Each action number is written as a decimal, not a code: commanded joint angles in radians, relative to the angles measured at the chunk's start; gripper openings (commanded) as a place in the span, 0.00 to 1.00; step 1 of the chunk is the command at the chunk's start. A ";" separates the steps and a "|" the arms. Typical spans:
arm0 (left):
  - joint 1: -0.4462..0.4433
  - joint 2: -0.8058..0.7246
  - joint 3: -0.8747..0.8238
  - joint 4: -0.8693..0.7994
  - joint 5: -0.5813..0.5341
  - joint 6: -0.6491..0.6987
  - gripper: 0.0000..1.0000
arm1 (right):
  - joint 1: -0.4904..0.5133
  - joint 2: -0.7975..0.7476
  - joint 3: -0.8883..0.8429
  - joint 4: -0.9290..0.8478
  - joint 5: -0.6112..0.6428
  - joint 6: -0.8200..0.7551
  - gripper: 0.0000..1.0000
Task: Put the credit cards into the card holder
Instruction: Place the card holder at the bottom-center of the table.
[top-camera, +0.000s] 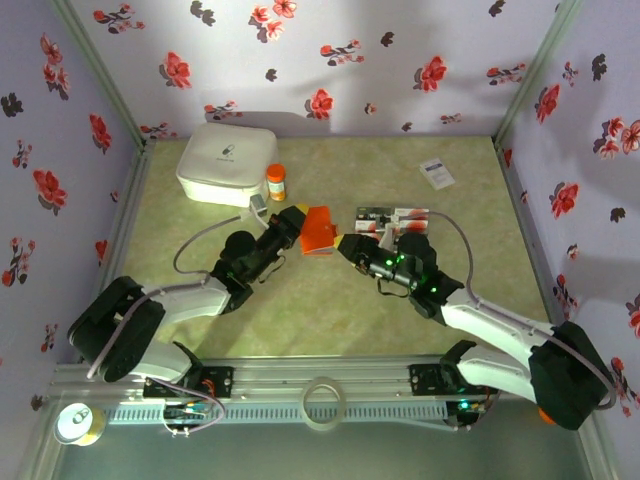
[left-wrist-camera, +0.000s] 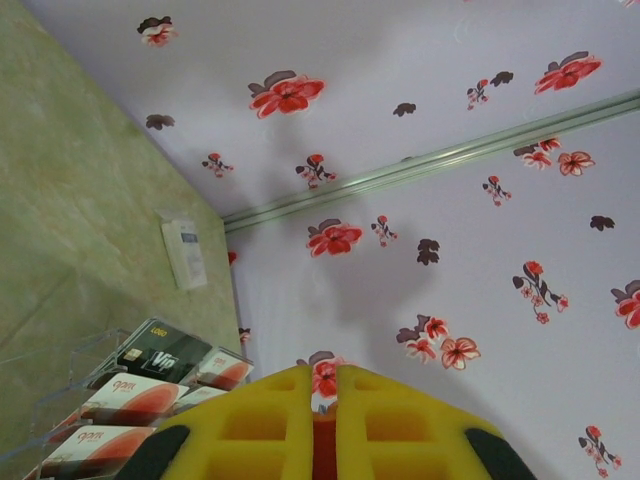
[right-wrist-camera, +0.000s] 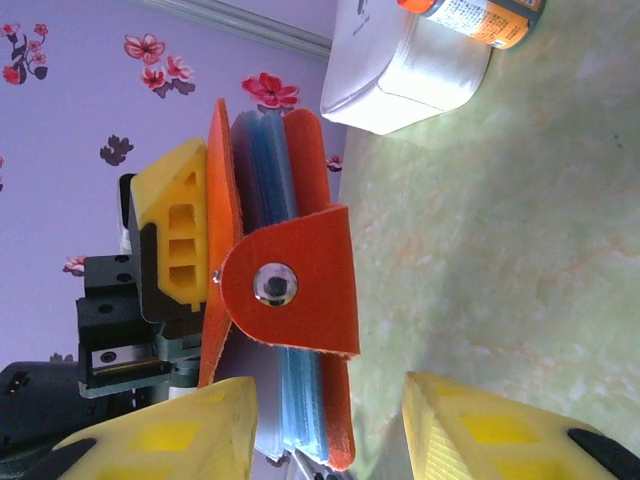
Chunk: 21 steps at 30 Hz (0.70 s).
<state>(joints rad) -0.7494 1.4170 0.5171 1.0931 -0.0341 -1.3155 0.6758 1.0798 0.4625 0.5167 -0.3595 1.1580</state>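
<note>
Holder (top-camera: 320, 232) just right of the box (top-camera: 228, 163) and a little nearer the arms, held on edge. Left gripper (top-camera: 300, 228) reaching in from the box side, jaws closed tight on one orange cover. In the left wrist view, a strip of orange pinched between the yellow fingers (left-wrist-camera: 270, 430). Covers slightly apart, blue panels between them, a flap with a metal snap folded across the side. Clear of the desk (top-camera: 330, 320).

Right gripper (top-camera: 346, 243) on the side of the holder away from the box, jaws wide. Holder's end between its fingers (right-wrist-camera: 170, 440), a gap on one side.

Cards (top-camera: 393, 217) farther right of the box than the holder, lined up in a clear stand (left-wrist-camera: 75, 365). Bottle (top-camera: 275, 182) just beside the box's right edge, upright. White card (top-camera: 437, 173) far right of the box, flat on the desk.
</note>
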 joint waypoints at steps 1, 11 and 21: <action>0.004 0.014 0.036 0.062 -0.007 -0.019 0.00 | -0.010 0.022 -0.007 0.070 -0.025 0.026 0.43; -0.002 0.042 0.051 0.063 -0.001 -0.025 0.00 | -0.016 0.084 -0.013 0.150 -0.048 0.060 0.40; -0.012 0.064 0.057 0.067 0.006 -0.026 0.00 | -0.022 0.150 0.012 0.256 -0.093 0.103 0.35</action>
<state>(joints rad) -0.7528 1.4689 0.5476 1.1072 -0.0334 -1.3304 0.6605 1.2201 0.4564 0.7109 -0.4229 1.2423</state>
